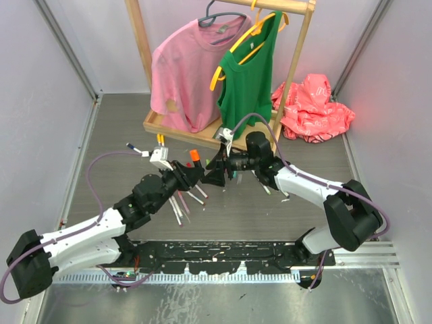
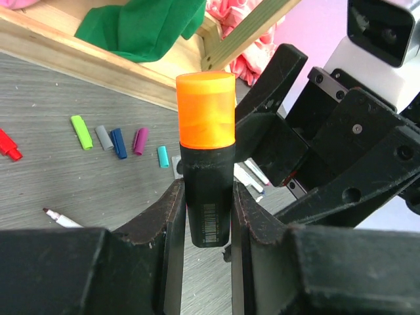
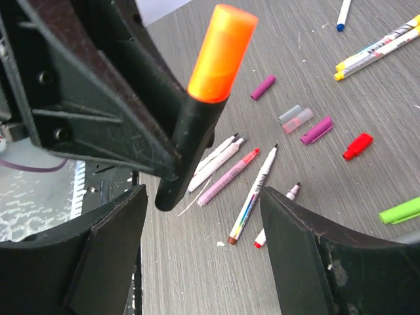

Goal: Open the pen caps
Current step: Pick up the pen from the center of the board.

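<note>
Your left gripper [image 2: 206, 210] clamps the marker [image 2: 207, 167] upright at frame centre, so the orange cap [image 2: 206, 109] stands free. Your right gripper [image 3: 203, 203] waits wide open beside it, probably to take the marker by its barrel.

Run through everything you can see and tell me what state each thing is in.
Left gripper: fingers shut on black marker barrel.
Right gripper: fingers open, holding nothing.
Orange plastic cap: on the barrel.
Loose coloured plastic caps: off, lying flat.
Thin white markers: uncapped, lying flat.
Pink T-shirt: hanging.
Green tank top: hanging.
Red cloth: crumpled.
</note>
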Available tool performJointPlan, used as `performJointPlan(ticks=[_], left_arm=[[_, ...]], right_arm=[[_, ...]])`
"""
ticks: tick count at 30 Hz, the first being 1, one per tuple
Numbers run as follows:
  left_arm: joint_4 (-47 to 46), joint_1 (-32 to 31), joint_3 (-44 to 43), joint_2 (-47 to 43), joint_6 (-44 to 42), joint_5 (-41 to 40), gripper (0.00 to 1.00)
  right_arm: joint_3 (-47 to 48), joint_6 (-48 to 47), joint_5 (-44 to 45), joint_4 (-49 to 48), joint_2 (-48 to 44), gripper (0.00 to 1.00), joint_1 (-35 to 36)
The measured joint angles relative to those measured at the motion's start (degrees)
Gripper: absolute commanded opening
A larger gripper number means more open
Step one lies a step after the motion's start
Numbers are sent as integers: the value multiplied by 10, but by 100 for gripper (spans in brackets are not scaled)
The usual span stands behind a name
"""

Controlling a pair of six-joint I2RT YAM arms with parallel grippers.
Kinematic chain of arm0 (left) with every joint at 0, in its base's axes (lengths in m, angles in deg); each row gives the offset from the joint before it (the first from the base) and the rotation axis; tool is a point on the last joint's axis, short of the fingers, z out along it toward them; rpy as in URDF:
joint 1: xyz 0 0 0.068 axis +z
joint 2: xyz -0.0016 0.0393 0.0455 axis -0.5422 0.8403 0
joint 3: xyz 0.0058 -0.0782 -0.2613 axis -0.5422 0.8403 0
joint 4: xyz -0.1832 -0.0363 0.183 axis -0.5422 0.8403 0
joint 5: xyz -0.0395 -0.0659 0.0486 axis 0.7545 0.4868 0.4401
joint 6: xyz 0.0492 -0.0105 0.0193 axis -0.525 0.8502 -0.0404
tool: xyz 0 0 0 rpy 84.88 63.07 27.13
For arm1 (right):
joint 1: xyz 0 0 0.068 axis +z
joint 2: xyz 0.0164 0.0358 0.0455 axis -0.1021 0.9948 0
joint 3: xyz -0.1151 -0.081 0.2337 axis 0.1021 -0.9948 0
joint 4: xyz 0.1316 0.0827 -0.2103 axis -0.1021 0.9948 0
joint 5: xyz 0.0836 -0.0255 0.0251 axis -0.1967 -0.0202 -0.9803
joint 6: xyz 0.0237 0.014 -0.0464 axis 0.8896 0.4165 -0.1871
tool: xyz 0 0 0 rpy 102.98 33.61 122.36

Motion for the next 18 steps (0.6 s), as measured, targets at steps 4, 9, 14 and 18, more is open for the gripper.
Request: performJointPlan(ticks=[4, 9, 14, 18], left_arm=[[2, -31, -13, 22, -3, -43, 0], [3, -63, -28, 47, -3, -98, 0], [12, -80, -40, 66, 2, -145, 0], [20, -85, -49, 76, 4, -167, 3]], right_arm=[[2, 0, 16, 8, 0, 67, 0], [2, 7, 21, 12, 1, 52, 0], [5, 14, 19, 19, 7, 34, 1], [8, 21, 16, 21, 7, 14, 3]])
